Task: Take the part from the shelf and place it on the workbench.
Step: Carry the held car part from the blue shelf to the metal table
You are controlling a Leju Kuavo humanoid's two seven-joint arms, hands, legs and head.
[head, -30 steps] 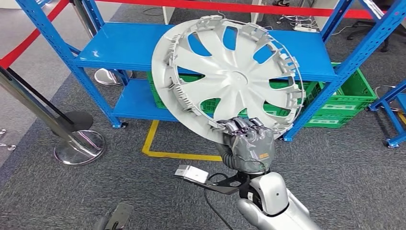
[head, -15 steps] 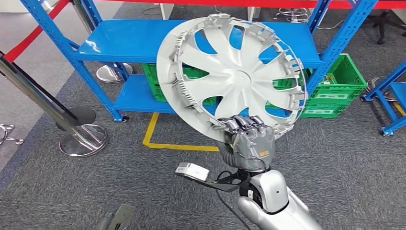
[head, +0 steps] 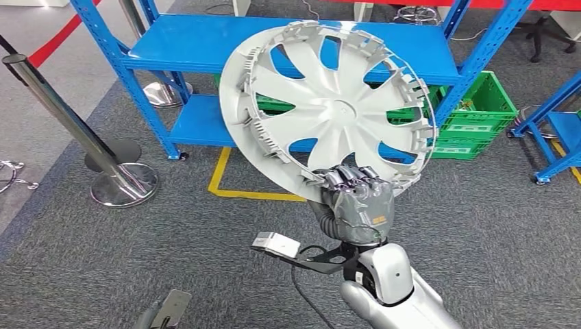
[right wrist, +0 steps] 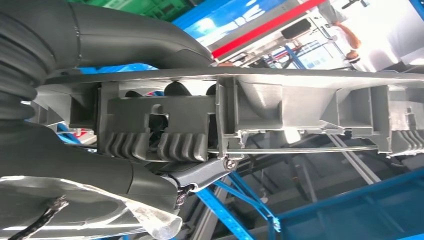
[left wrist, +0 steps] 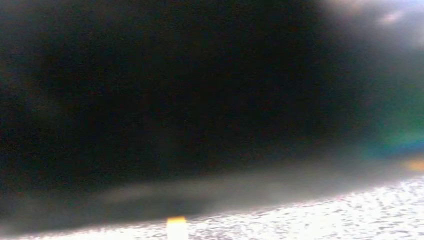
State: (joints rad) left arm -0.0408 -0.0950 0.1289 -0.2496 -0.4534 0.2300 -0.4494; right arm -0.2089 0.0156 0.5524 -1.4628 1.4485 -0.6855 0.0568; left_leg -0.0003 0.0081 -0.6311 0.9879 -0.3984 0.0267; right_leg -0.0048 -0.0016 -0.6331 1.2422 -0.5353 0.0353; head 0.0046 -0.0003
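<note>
The part is a large silver-grey wheel cover [head: 329, 110] with curved spokes and clips round its rim. My right hand [head: 356, 202] grips its lower rim and holds it up, tilted, in front of the blue shelf [head: 199, 44]. In the right wrist view the cover's ribbed rim [right wrist: 300, 110] sits between my thick grey thumb [right wrist: 125, 35] and the fingers under it. A grey piece of my left arm [head: 168, 308] shows at the bottom edge of the head view. The left wrist view is a dark blur.
The blue shelf's top board is bare, and green crates sit on the lower one. A green crate [head: 479, 116] stands on the floor at its right end. A steel stanchion [head: 123, 185] with a red belt stands at the left. Yellow floor tape [head: 223, 178] marks the grey carpet, and another blue rack [head: 558, 130] is at the right.
The whole picture has shifted: the shelf sits higher and the stanchion further right, so the camera has moved. The wheel cover stays in my right hand's grip, held the same way.
</note>
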